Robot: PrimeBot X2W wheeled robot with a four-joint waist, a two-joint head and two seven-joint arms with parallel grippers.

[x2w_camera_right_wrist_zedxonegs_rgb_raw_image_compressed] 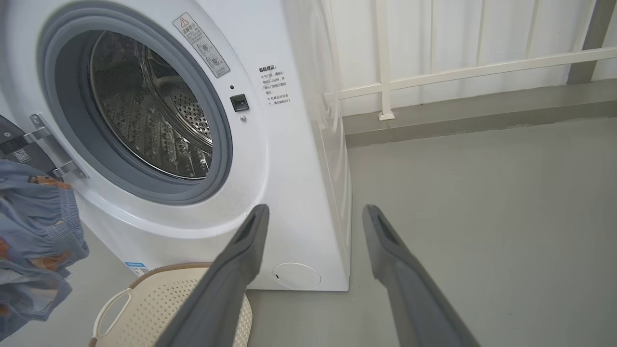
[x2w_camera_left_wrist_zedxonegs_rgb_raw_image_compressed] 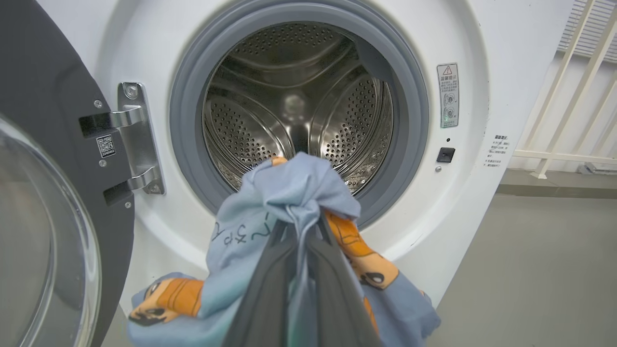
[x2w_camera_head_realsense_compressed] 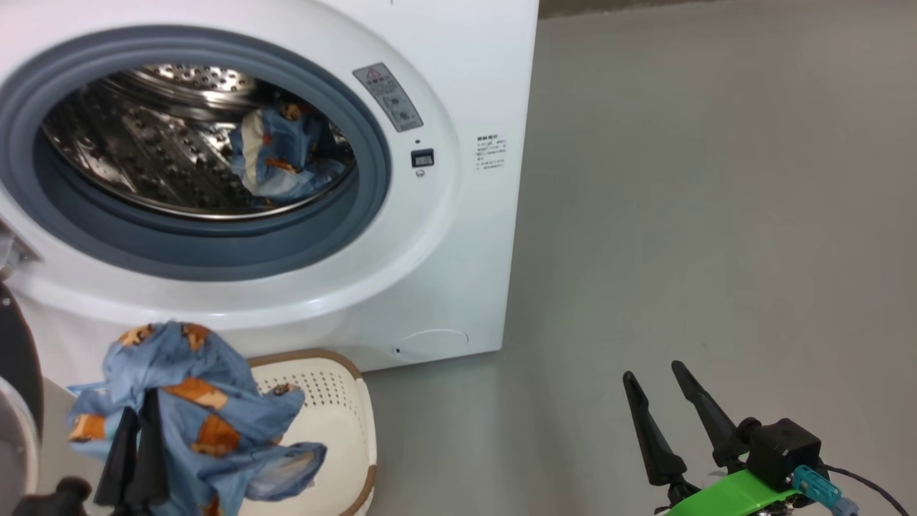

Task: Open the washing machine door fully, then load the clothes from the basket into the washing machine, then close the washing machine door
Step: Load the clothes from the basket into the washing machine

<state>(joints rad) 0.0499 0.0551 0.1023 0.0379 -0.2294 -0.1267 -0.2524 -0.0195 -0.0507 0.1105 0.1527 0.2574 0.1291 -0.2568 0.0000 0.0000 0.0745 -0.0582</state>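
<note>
Midway through the loading step, with the door (x2w_camera_left_wrist_zedxonegs_rgb_raw_image_compressed: 53,96) already swung wide on its hinge (x2w_camera_left_wrist_zedxonegs_rgb_raw_image_compressed: 137,140) at the left edge of the washing machine (x2w_camera_head_realsense_compressed: 466,251). Pinched in the left gripper (x2w_camera_head_realsense_compressed: 140,412), jaws pressed together on the fabric: a bunched piece of the clothes (x2w_camera_head_realsense_compressed: 193,387), lifted clear above the basket (x2w_camera_head_realsense_compressed: 342,423) and hanging in front of the lower edge of the opening. Looks like another garment (x2w_camera_head_realsense_compressed: 283,154) already inside the drum (x2w_camera_left_wrist_zedxonegs_rgb_raw_image_compressed: 299,96), towards its right side (plain from the head, hidden from the left wrist by the held cloth). Hard to say whether more remains in the basket, at the foot of the machine on the floor (x2w_camera_head_realsense_compressed: 716,215), half covered from above by the hanging bundle.

Next, as a judgement: carry the bundle up and forward over the grey seal (x2w_camera_head_realsense_compressed: 215,251), well past the lip, then let go deep enough to stop trailing ends draping over the edge. Worth minding the loose tails below the grip, likely to snag on the seal or slip outside.

Off to the right, above bare floor and well apart from the machine's front right corner: the right gripper (x2w_camera_head_realsense_compressed: 653,371), jaws spread wide, holding nothing. Behind that side, a white railing (x2w_camera_right_wrist_zedxonegs_rgb_raw_image_compressed: 434,72). Nothing between held cloth and opening; only the open door close on the left, to be kept clear of.
</note>
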